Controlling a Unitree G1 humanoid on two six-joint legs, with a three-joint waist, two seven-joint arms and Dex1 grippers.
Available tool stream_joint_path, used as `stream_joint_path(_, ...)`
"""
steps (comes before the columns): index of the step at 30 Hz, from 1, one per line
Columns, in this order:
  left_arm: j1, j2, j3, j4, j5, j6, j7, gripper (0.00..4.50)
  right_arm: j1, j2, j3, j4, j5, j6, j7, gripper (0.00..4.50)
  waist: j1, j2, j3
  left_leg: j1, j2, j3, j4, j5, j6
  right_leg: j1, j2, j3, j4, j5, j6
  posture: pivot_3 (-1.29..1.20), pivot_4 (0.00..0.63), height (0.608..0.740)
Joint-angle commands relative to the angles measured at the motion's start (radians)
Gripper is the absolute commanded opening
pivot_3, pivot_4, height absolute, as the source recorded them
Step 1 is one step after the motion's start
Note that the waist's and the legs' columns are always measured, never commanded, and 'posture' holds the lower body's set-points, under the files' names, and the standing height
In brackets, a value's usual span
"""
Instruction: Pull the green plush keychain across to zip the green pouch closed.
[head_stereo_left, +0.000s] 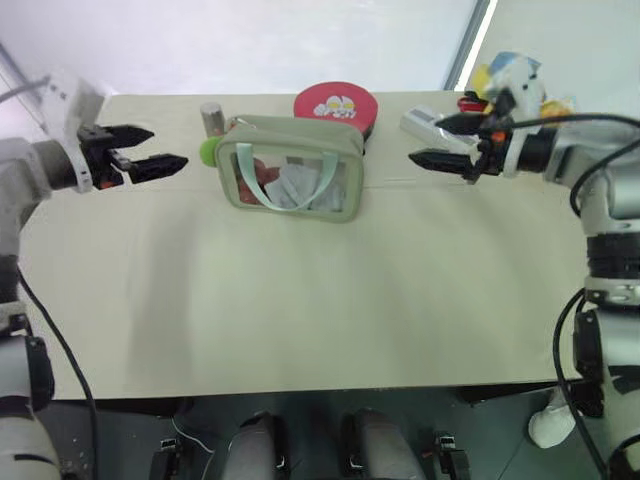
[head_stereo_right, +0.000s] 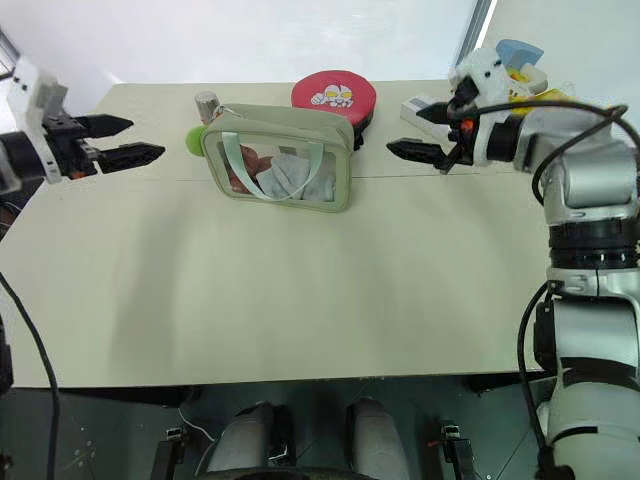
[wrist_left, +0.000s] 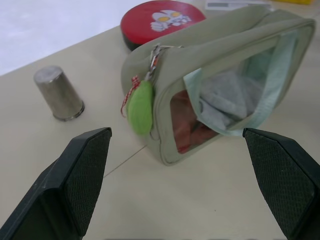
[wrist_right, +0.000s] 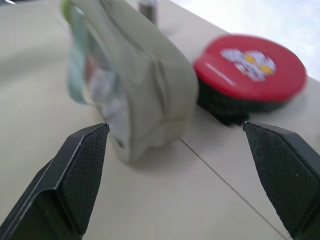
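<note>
The rectangular sage-green fabric pouch (head_stereo_left: 290, 168) is standing upright near the far middle of the pale beige desk (head_stereo_left: 300, 300), its clear plastic window facing the robot. A pale mint loop strap (head_stereo_left: 285, 180) is hanging down across that window, and behind the plastic something red and something white or grey are showing, bunched together; what they are I cannot tell. The small lime-green fuzzy plush keychain (wrist_left: 140, 106) is dangling at the pouch's left end, hanging from the zipper pull by a bit of red-and-white chequered ribbon and resting against the end panel. In the head views it is peeking out as a bright green spot (head_stereo_left: 208, 151) at the pouch's upper left corner.

Just behind that corner a small grey metal cylinder (wrist_left: 59, 93) is standing upright on the desk, apart from the pouch. Behind the pouch's right half a round tin with a red lid carrying a cartoon print (head_stereo_left: 335, 106) is sitting close by.

The left gripper (head_stereo_left: 150, 148) is hovering off the pouch's left end, its 2 jaws spread wide and holding nothing. The right gripper (head_stereo_left: 432, 142) is hovering off the pouch's right end, jaws likewise spread wide and empty. Both are pointing inward at the pouch, clear of it.
</note>
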Motion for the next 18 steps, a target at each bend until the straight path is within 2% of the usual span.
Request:
stream_joint_path(1, -0.047, 0.041, 0.0, -0.009, 0.009, -0.036, -0.062, 4.5, -0.03, -0.017, -0.005, -0.038, 0.017, 0.007, 0.037, 4.47, 0.001, 0.0, 0.0, 0.0, 0.0, 0.0, 0.0, 0.0, 0.0, 0.0, 0.0, 0.0, 0.0, 0.0, 0.0, 0.0, 0.15, 0.74)
stream_joint_path(12, -0.078, 0.022, 0.002, 0.013, 0.042, -0.084, -0.044, 4.5, -0.08, 0.038, 0.014, 0.002, -0.018, -0.053, -0.002, 4.47, 0.0, 0.0, 0.0, -0.002, 0.0, 0.0, 0.001, 0.0, 0.001, -0.002, -0.001, 0.0, 0.0, 0.0, 0.0, 0.0, 0.15, 0.74)
stream_joint_path(18, -0.066, 0.024, 0.016, -0.094, 0.011, -0.024, -0.021, 4.5, -0.184, 0.187, 0.116, 0.117, -0.108, -0.196, -0.021, 4.47, -0.009, 0.0, 0.0, -0.002, 0.0, 0.0, 0.001, 0.0, 0.001, -0.003, -0.001, 0.0, 0.001, 0.0, 0.0, 0.0, 0.15, 0.74)
